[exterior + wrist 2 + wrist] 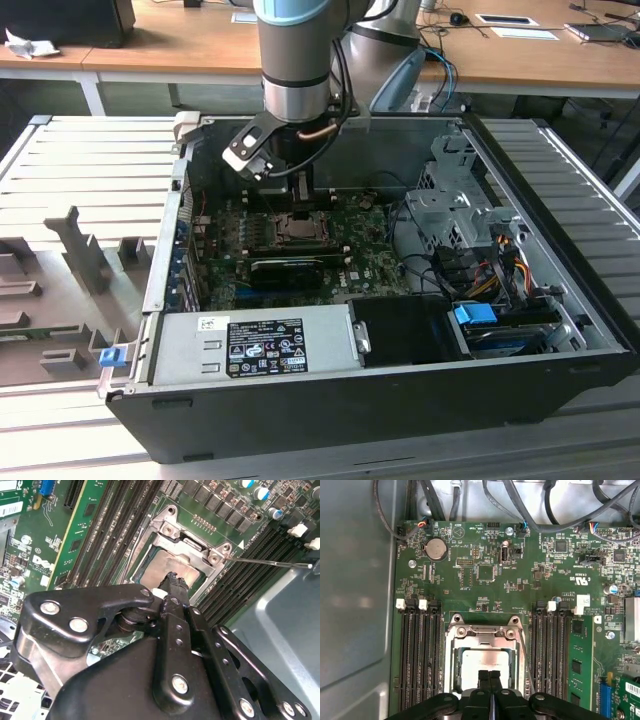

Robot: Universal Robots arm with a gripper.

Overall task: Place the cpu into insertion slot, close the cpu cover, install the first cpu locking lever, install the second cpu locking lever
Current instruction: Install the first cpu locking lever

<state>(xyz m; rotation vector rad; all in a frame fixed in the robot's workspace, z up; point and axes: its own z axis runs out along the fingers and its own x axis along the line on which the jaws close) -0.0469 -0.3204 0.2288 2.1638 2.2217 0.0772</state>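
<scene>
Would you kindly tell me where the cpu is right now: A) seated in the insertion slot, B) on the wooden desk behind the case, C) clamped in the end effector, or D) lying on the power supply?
A: in the first wrist view the cpu shows its pale metal face in the insertion slot, framed by the cpu cover, and the end effector is shut on nothing.

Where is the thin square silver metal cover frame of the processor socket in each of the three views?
Exterior view: thin square silver metal cover frame, mid-board in the open case, under the arm's wrist.
Second wrist view: frame just past the black end effector.
First wrist view: frame between two banks of long black memory slots.
Shared landmark: the end effector tips over the frame's window.
</scene>
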